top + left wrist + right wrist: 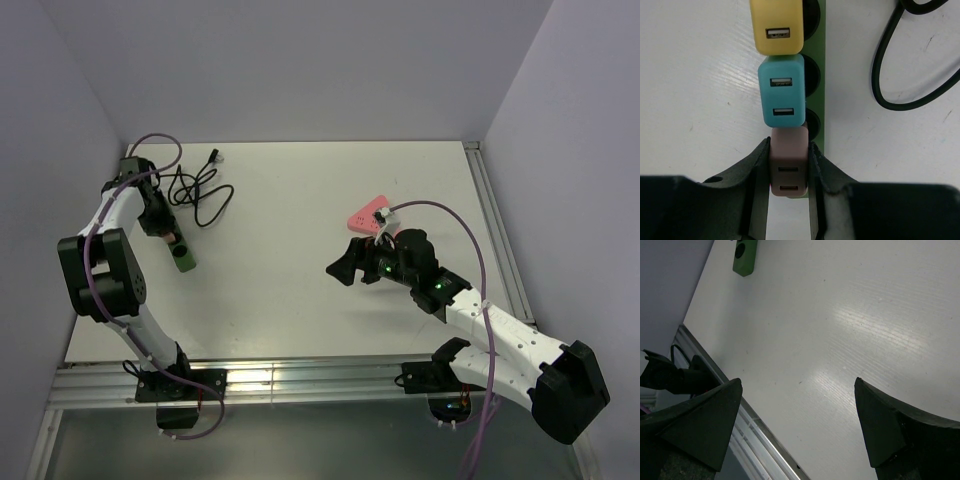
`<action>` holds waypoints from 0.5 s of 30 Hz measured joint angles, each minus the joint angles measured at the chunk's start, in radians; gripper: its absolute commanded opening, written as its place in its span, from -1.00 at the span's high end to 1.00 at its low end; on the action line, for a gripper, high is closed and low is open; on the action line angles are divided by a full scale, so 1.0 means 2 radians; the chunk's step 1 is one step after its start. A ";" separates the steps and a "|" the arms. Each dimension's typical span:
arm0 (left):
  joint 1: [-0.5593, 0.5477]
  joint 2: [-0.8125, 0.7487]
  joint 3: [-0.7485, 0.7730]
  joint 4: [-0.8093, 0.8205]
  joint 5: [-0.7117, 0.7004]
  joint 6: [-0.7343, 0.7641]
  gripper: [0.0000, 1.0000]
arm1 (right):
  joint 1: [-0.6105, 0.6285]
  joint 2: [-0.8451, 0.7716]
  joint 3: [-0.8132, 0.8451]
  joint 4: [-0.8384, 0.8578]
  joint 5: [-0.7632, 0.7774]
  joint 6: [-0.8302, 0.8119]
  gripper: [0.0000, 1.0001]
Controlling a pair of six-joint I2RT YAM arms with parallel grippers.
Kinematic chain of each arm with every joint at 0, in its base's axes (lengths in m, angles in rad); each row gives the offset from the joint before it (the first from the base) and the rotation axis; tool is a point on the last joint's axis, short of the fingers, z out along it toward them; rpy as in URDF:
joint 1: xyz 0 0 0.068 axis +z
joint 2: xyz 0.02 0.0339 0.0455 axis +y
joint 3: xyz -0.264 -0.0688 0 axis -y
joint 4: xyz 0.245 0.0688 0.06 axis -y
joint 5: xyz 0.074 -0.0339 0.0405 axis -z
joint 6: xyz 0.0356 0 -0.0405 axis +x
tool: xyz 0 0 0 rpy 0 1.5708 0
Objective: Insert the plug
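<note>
A green power strip [818, 75] lies on the white table, also showing in the top view [182, 258] at the left. A yellow plug [777, 27] and a teal plug [782, 90] sit in its sockets. A pink plug [789, 165] sits at the third socket, right below the teal one. My left gripper [789, 145] is shut on the pink plug, one finger on each side; it is at the strip in the top view [160, 222]. My right gripper [350, 265] is open and empty over mid-table, and the right wrist view [797, 390] shows bare table and part of a metal rail between its fingers.
A black cable [200, 190] lies coiled just right of the strip, and shows in the left wrist view [900, 85]. A pink triangular object [368, 214] lies behind the right gripper. A metal rail [300, 380] runs along the near edge. Walls close in on both sides.
</note>
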 measured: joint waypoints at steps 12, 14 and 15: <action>0.005 -0.046 -0.079 0.086 0.000 -0.038 0.99 | 0.000 0.002 0.000 0.000 0.000 0.000 -1.00; 0.005 -0.047 -0.081 0.091 -0.001 -0.040 0.99 | 0.000 0.002 0.000 0.000 0.000 0.000 -1.00; 0.005 -0.046 -0.080 0.091 -0.002 -0.040 0.99 | 0.000 0.002 0.000 0.000 0.000 0.000 -1.00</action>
